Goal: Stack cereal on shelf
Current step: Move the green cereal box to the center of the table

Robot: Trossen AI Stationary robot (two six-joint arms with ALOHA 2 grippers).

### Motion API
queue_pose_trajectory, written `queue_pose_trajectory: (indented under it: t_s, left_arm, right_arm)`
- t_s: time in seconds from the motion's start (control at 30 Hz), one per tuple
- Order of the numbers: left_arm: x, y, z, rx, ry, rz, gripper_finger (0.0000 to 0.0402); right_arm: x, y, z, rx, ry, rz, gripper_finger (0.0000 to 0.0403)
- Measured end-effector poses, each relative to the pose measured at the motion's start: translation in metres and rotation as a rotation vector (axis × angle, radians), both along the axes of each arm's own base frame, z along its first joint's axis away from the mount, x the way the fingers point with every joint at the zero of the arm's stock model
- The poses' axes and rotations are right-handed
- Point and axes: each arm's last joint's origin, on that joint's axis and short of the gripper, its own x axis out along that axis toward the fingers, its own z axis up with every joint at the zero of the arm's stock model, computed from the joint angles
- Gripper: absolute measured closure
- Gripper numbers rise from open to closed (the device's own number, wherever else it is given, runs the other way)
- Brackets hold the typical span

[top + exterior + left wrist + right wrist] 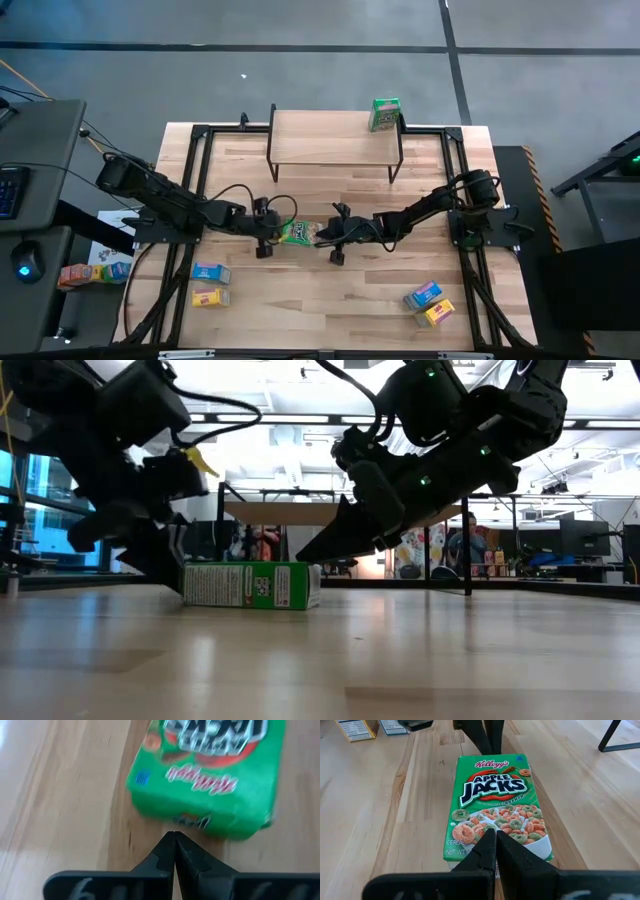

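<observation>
A green cereal box (297,233) lies flat on its back at the table's middle, printed face up (495,800). My left gripper (274,233) is shut, with its tips at the box's top end (174,836). My right gripper (321,235) is shut too, and its tips stand over the box's bottom end (495,832). In the low view the left gripper (172,565) is at the box's left end and the right gripper (305,555) is just above its right end. The shelf (335,135) stands at the far edge, with a second green box (385,114) upright on its right end. My left gripper's shut tips come slanting down from the table's left, right at the box's top end (195,826); I cannot tell whether they touch it. My right gripper's shut tips slant down from the table's right over the face near the bottom end (512,837); I cannot tell whether they touch it.
A blue box (210,272) and a yellow box (210,296) lie near the front left. Another blue box (424,295) and another yellow one (438,313) lie near the front right. More boxes (95,272) sit off the table's left side.
</observation>
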Motion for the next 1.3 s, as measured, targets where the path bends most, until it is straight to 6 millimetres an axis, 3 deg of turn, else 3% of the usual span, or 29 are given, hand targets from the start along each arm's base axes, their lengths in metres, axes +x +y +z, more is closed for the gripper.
queue_pose_trajectory:
  t_s: [0.43, 0.8, 0.97, 1.3]
  left_arm:
    - [0.016, -0.004, 0.017, -0.010, -0.088, -0.040, 0.0402]
    - [0.031, -0.017, 0.052, 0.011, -0.143, -0.105, 0.0401]
    - [0.040, -0.022, 0.072, 0.028, -0.252, -0.142, 0.0402]
    - [0.048, -0.014, 0.081, 0.087, -0.314, -0.158, 0.0402]
  right_arm:
    - [-0.004, 0.000, -0.004, 0.012, 0.060, -0.015, 0.0403]
    - [-0.006, 0.004, -0.007, -0.008, 0.091, -0.007, 0.0403]
    - [-0.009, 0.003, -0.014, -0.017, 0.143, -0.009, 0.0403]
    - [-0.008, 0.003, -0.013, -0.022, 0.135, -0.017, 0.0403]
